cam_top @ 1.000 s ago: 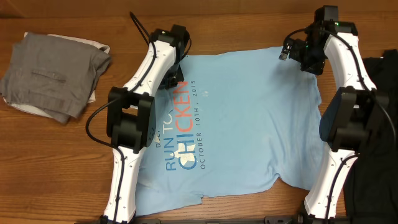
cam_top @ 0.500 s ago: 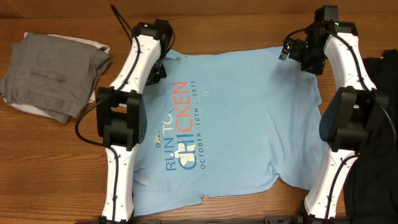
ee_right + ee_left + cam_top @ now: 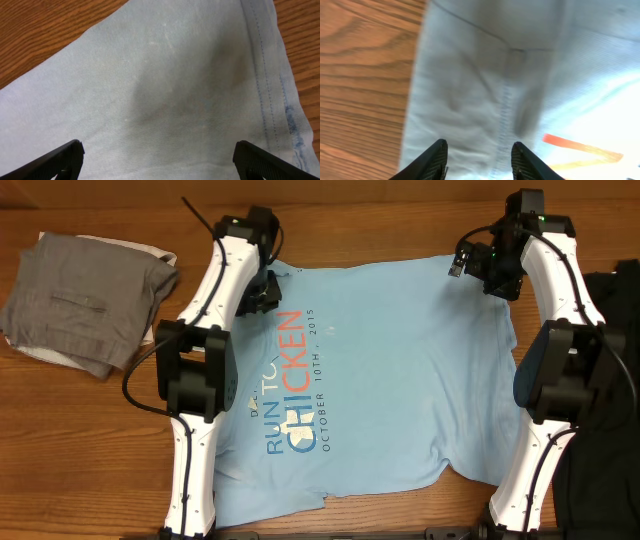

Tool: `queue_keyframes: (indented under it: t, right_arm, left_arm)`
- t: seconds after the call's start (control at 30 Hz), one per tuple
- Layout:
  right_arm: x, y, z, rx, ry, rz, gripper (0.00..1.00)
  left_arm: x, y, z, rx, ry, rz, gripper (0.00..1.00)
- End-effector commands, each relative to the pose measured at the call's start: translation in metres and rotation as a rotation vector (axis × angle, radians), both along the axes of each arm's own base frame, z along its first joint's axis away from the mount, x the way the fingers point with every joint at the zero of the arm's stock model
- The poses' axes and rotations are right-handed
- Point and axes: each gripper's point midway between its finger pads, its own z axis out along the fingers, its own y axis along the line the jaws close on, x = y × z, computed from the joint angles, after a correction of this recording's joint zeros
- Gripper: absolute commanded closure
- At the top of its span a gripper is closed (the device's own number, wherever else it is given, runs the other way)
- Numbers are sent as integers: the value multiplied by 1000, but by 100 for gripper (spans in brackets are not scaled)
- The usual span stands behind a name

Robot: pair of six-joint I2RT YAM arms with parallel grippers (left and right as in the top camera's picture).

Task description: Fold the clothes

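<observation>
Since the T-shirt point(image 3: 400, 370) lies spread nearly flat on the wooden table point(image 3: 100, 410) between the two arms, print side up, I would judge it light, limp and unable to hold any shape; a lifted edge will sag and drag the rest along, so it wants pinching at hems and seams, where the cloth is doubled and thicker; its near edge is rumpled and uneven; the left gripper point(image 3: 479, 152) hangs over the far left part by a stitched seam, fingers parted with nothing caught between them that I can see; the right gripper point(image 3: 157, 155) hovers over the far right corner beside the stitched hem, jaws spread wide and empty; to the left, well apart from the shirt, sits a folded grey garment point(image 3: 85, 300); a dark cloth point(image 3: 615, 380) lies at the right edge, near the right arm; neither rests on the shirt, though the arms themselves overhang its sides and could, I think, snag a fold carried inward.
</observation>
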Motion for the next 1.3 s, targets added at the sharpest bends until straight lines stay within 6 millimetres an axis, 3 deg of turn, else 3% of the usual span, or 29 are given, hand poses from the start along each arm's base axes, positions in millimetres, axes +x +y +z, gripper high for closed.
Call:
queue_keyframes:
  t: [0.0, 0.23, 0.47, 0.77, 0.87, 1.03, 1.27]
  right_arm:
    - [7, 0, 12, 4, -37, 4, 0]
    - [7, 0, 12, 4, -37, 4, 0]
    - [7, 0, 12, 4, -37, 4, 0]
    - [6, 0, 12, 4, -37, 4, 0]
    - [6, 0, 12, 4, -37, 4, 0]
    - [6, 0, 12, 4, -37, 4, 0]
    - [7, 0, 12, 4, -37, 4, 0]
  left_arm:
    - [5, -13, 2, -18, -25, 10, 55]
    - [5, -34, -11, -21, -45, -26, 57]
    - [-4, -28, -29, 16, -21, 12, 59]
    - [-3, -24, -29, 38, -27, 2, 77]
    - [-3, -22, -27, 40, -24, -5, 95]
    - [0, -14, -17, 50, -22, -22, 96]
    - [2, 18, -5, 157, -11, -52, 96]
